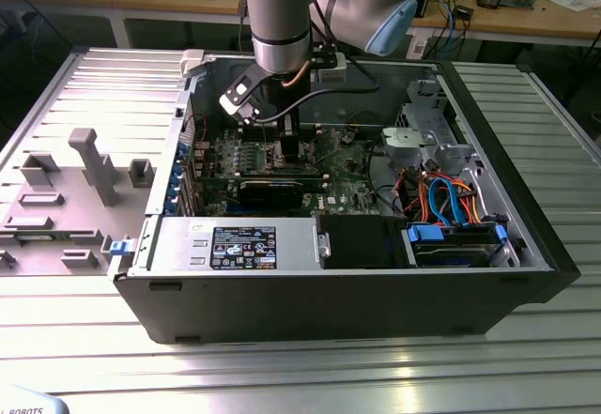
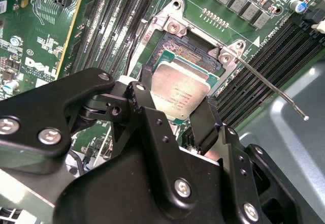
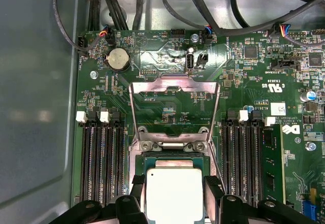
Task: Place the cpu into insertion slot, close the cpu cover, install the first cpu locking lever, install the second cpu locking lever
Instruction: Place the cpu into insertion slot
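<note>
My gripper [image 2: 175,98] is shut on the cpu [image 2: 179,93], a small silver-topped square chip, with one black finger on each of two opposite edges. The chip hangs slightly tilted just over the insertion slot [image 2: 187,49], whose gold contacts show beyond its far edge. In the first wrist view the cpu [image 3: 174,193] sits between the fingertips [image 3: 138,182]. The cpu cover [image 3: 175,85], a silvery frame with a window, is swung fully open and stands raised above the green board. A thin locking lever [image 2: 269,88] sticks out free beside the slot. The exterior view has the gripper [image 1: 279,140] down inside the case.
Black memory slots [image 3: 99,158] flank the socket on both sides. The open computer case [image 1: 526,236] holds a power supply [image 1: 235,245], drive bay and cables [image 1: 451,198]. A grey fixture [image 1: 89,165] stands at the exterior view's left.
</note>
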You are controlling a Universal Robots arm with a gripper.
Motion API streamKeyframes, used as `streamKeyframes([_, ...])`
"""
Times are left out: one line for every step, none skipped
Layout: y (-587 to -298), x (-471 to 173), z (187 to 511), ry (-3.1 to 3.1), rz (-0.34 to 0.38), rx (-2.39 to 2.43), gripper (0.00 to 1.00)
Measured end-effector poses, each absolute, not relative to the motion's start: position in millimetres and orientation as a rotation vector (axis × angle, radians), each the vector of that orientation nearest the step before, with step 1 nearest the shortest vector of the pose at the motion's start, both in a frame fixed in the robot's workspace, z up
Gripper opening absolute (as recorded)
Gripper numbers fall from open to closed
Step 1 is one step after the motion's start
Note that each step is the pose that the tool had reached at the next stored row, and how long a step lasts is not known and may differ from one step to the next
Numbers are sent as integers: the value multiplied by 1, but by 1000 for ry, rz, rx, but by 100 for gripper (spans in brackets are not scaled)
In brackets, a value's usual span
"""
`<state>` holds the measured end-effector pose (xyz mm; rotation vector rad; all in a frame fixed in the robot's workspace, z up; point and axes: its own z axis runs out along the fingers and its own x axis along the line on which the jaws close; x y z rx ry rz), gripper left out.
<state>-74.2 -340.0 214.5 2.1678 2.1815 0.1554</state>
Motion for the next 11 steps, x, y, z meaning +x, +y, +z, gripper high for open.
streamKeyframes([-340,-74,215,2182,155,2168,54])
streamKeyframes([-340,-74,215,2182,155,2168,54])
streamKeyframes([-340,-74,215,2181,155,2168,54])
streamKeyframes([-340,-74,214,2181,155,2168,54])
streamKeyframes([-340,-74,214,2181,155,2168,54])
streamKeyframes([-340,-74,214,2181,156,2168,54])
streamKeyframes([-340,-75,214,2181,156,2168,54])
streamKeyframes([-340,-75,213,2181,155,2168,54])
streamKeyframes([-340,-76,212,2182,156,2168,54])
streamKeyframes([-340,-76,210,2182,155,2168,54])
streamKeyframes([-340,-76,209,2182,155,2168,54])
